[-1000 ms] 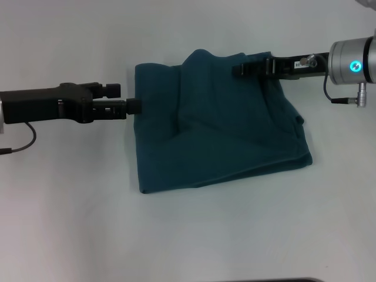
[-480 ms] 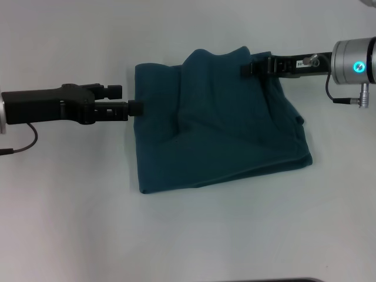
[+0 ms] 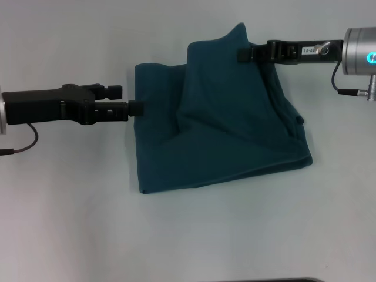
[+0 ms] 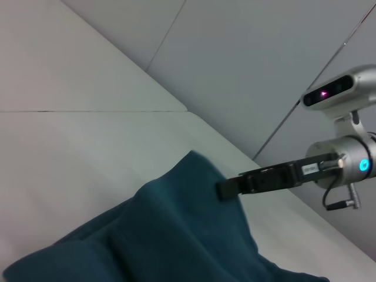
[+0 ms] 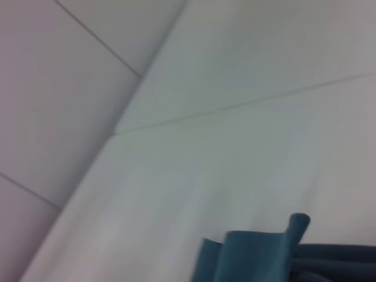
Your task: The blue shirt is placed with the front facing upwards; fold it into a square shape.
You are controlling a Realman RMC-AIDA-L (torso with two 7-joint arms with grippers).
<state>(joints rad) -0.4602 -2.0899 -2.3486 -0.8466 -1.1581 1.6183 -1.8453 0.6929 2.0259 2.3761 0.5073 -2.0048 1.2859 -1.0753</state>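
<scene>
A: Head view — the blue shirt is seen lying mid-table, already bunched into a rough folded block, no print showing. Its far right part is lifted in a peak, clamped by the right gripper.

B: And the left gripper?

A: It is held at the shirt's left edge, touching or just beside it; it is open, no cloth is pinched. In the left wrist view the raised fold is confirmed hanging from the right gripper.

B: Step?

A: Judged a late fold. The lifted flap likely needs carrying over and laying flat; edges are uneven, so squaring is called for.

B: Obstacles?

A: None seen on the white table; only wrinkles and the sagging layers could spoil the fold.
</scene>
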